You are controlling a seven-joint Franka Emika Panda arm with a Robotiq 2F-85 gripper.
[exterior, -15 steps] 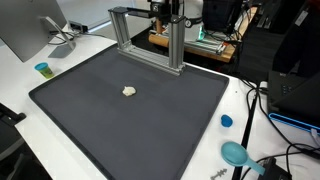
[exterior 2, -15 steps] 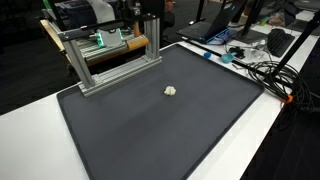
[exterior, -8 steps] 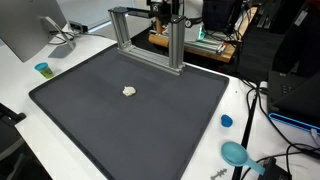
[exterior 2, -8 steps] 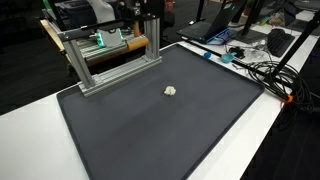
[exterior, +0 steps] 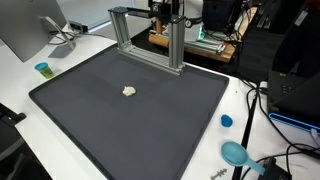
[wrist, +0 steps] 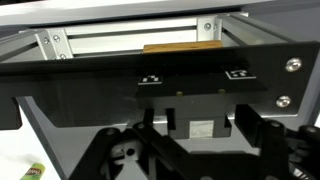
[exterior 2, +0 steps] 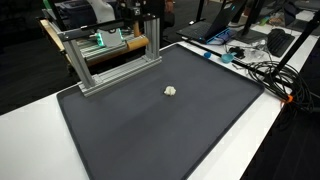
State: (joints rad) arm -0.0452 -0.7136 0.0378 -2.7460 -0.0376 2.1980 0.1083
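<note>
Nothing on the mat (exterior: pixel 150 120) has shifted since the earlier frames: the white lump (exterior: pixel 129 91) lies where it lay, and the arm looks unmoved at the far edge. In both exterior views the gripper (exterior: pixel 166 11) hangs over the top bar of the metal frame (exterior: pixel 146 13), which stands upright on the mat's far edge, well apart from the lump. The wrist view looks straight at that frame, with a black bar (wrist: pixel 150 75) bearing two square markers across the middle and a wooden board (wrist: pixel 181 46) beyond it. There the gripper's dark fingers (wrist: pixel 246 130) stand apart, with a dark block with a pale patch showing between them. In an exterior view a small yellow-green tub with a teal lid (exterior: pixel 42 69) stands on the white table (exterior: pixel 25 80) just off the mat, near the monitor's foot; what it holds is too small to tell. A teal scoop (exterior: pixel 236 153) sits at the opposite corner, its contents unclear, with a blue cap (exterior: pixel 226 121) near it.
</note>
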